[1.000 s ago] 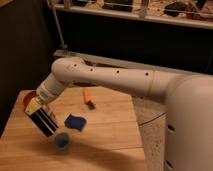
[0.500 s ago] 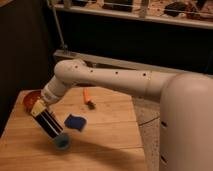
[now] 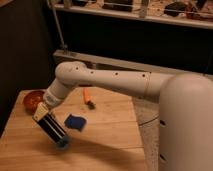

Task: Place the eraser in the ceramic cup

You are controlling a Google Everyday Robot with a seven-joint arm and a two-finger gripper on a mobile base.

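The claw (image 3: 46, 120) hangs over the left side of the desk (image 3: 110, 135), clamped shut on the eraser (image 3: 54, 131). The eraser's lower end slants toward five o'clock and reaches the cup (image 3: 62, 144). The release likely works best once that end is centred over the cup's mouth, with a gentle opening so the cup stays upright.

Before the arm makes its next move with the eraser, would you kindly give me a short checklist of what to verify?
1. Gripper shut on the eraser, low over the table's left front: ok.
2. Eraser tilted, its lower end pointing down at the ceramic cup: ok.
3. Eraser's lower end already inside the cup: cannot tell.
4. Cup standing upright on the table: ok, as far as it shows.
5. Blue pad lying apart from the cup: ok.
6. Orange-red bowl out of the way, behind the gripper: ok.
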